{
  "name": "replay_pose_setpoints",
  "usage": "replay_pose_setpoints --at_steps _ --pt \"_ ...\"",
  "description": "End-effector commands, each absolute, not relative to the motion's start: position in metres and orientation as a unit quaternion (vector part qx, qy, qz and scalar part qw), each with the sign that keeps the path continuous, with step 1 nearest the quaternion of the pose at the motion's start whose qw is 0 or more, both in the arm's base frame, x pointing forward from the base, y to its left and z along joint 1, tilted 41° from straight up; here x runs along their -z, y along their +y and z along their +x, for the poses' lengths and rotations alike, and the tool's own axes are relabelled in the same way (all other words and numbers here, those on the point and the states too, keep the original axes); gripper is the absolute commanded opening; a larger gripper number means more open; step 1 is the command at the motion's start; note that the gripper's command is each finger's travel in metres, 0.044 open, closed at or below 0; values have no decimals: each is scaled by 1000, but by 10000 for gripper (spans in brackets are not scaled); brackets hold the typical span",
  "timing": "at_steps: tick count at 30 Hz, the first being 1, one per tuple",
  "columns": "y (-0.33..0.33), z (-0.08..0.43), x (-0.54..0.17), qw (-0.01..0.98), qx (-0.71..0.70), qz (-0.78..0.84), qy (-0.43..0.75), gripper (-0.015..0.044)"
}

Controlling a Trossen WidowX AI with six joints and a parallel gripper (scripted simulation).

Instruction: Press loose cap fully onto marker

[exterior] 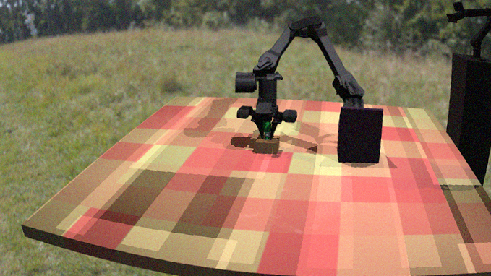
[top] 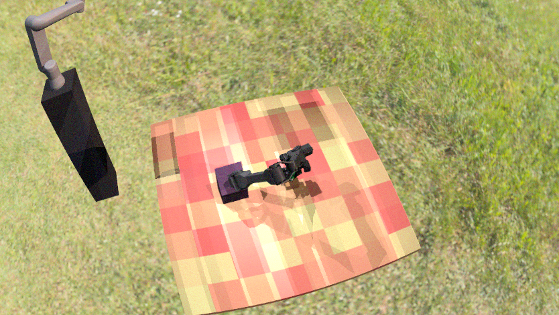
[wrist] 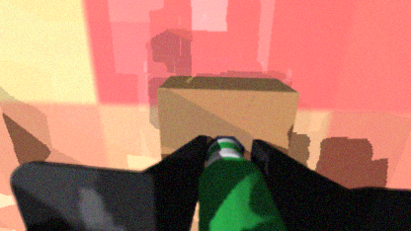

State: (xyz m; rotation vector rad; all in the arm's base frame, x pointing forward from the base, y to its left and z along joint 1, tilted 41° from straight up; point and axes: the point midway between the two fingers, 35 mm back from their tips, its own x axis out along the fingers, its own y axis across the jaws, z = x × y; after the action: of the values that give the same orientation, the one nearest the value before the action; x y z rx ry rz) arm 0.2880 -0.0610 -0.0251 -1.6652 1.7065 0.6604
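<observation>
Where it's at: looks late in the job to me – the green cap [top: 293,176] [exterior: 267,125] [wrist: 237,197] is up off the table [top: 265,291] [exterior: 304,225] [wrist: 321,49], lined up over the holder block [exterior: 267,147] [wrist: 227,111].
Done so far: cap is picked up and brought to the marker [exterior: 266,136] [wrist: 227,149], if I'm reading that white-and-green striped bit below it right. Honestly can't swear where one ends and the other starts.
Seated or not: can't tell from here. The green runs right down to the striped part, so they may be touching, but no view shows whether it's clicked home.
Still to go: finish or confirm the press, let go, back the arm [top: 254,177] [exterior: 329,54] off. None of the letting go has happened.
Gripper: the black gripper [top: 293,179] [exterior: 267,136] [wrist: 228,145] is pinching the cap, fingers fairly close together with one on each side of the green. Tips sit low, down by the stripes, just above the block.
Touching the block: can't tell for sure, the tips look really near its top.
My worry: if the fingers have caught the marker too, lifting away could drag the lot – so I'd open wide first, then go straight up.
</observation>
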Motion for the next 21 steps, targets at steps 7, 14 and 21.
replay_pose_setpoints --at_steps 7,14,21 --pt "-61 288 26 327 -253 -636 652 210" --pt "-61 288 26 327 -253 -636 652 394" --pt "-28 293 -10 330 -251 -638 649 440"
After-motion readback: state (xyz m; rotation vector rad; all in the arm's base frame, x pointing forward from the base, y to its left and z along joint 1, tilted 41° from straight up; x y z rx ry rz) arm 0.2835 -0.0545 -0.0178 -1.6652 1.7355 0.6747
